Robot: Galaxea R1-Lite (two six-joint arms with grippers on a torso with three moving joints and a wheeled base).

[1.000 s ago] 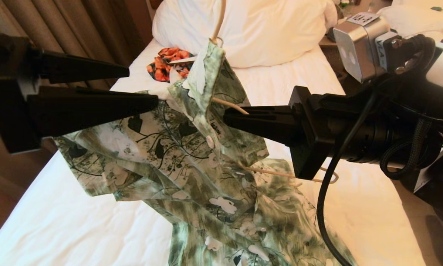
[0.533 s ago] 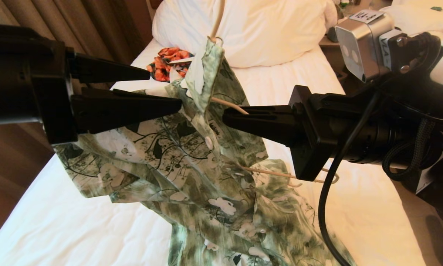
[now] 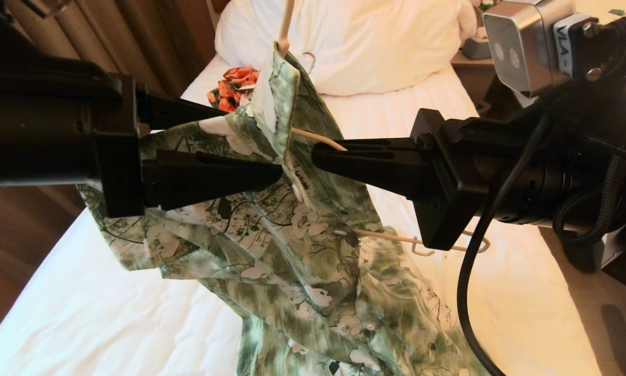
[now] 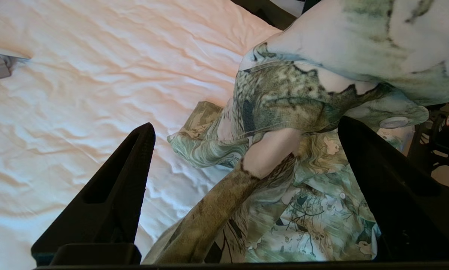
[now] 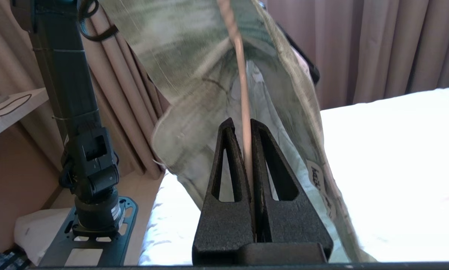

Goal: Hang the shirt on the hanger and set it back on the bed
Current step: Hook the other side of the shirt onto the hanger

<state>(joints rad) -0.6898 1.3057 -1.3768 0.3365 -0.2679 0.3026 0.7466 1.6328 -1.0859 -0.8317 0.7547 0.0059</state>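
Note:
The green and white floral shirt (image 3: 292,250) hangs bunched above the bed (image 3: 109,313), its lower part trailing on the sheet. The thin cream hanger (image 3: 315,139) runs through the raised collar, and one shoulder end sticks out under my right arm. My right gripper (image 3: 318,151) is shut on the hanger wire (image 5: 240,75), with shirt cloth (image 5: 194,56) draped over and in front of it. My left gripper (image 3: 255,143) comes in from the left and stands open. A fold of the shirt (image 4: 303,93) lies between the wide fingers of that left gripper (image 4: 247,123).
A big white pillow (image 3: 370,47) lies at the head of the bed, with a small orange-and-black garment (image 3: 229,89) beside it. Brown curtains (image 3: 109,31) hang along the left. My left arm (image 5: 86,112) rises beside the curtains in the right wrist view.
My left gripper has advanced to the right until its open fingers straddle the shirt near the collar. My right gripper has risen slightly, and the hanger top and collar have shifted left.

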